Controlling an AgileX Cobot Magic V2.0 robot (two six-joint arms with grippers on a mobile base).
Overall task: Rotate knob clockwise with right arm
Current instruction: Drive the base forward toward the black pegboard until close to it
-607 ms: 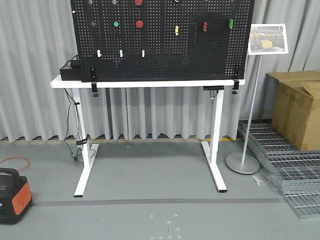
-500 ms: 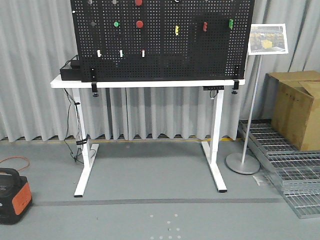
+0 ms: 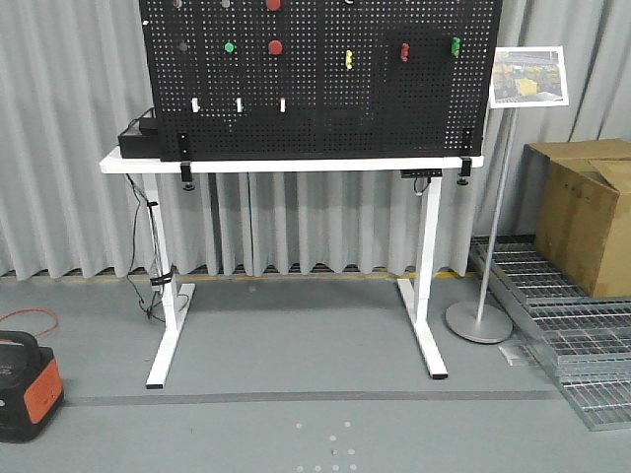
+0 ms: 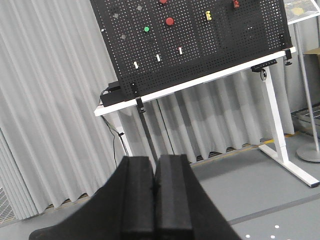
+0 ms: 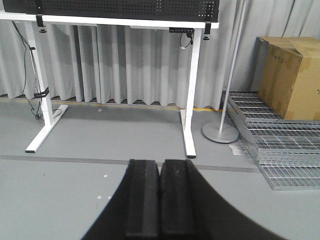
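Two closed grippers face a pegboard rig from a distance. In the front view, from left to right, an orange and black power station sits on the grey floor at the far left. Next comes a white table before grey curtains, with a black box on its left end. A black pegboard stands upright on the table. On it, a dark round knob sits near the left side, then a green button and a red round button. Three white switches sit lower down, and a yellow piece, red piece and green piece sit further right. Which fitting is the one to turn cannot be told.

Right of the table are a sign on a pole, a cardboard box and metal grates. In the wrist views, the left gripper has its black fingers pressed together, holding nothing, well apart from the board. The right gripper is the same.
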